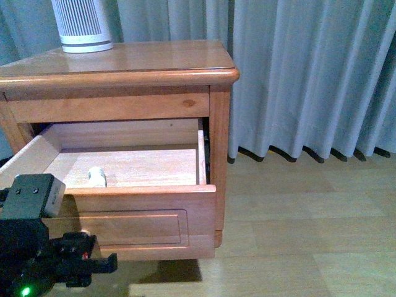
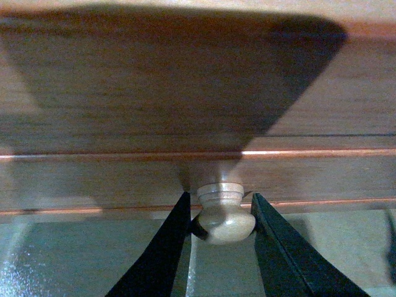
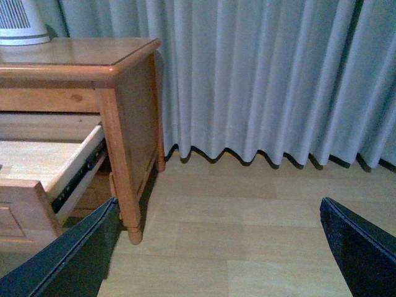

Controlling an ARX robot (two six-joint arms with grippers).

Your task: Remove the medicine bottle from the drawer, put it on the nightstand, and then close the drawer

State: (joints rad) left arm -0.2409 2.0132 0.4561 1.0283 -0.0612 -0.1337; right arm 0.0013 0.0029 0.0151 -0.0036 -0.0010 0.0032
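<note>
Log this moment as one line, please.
drawer open | medicine bottle inside | left gripper shut on knob | right gripper open

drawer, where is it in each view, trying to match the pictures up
Front: drawer open under the nightstand top, centre-left.
Left wrist: drawer front fills most of the view, knob between the left gripper fingers.
Right wrist: drawer open, sticking out of the nightstand.
Shared: white ribbed device on the nightstand, front and right wrist only.
</note>
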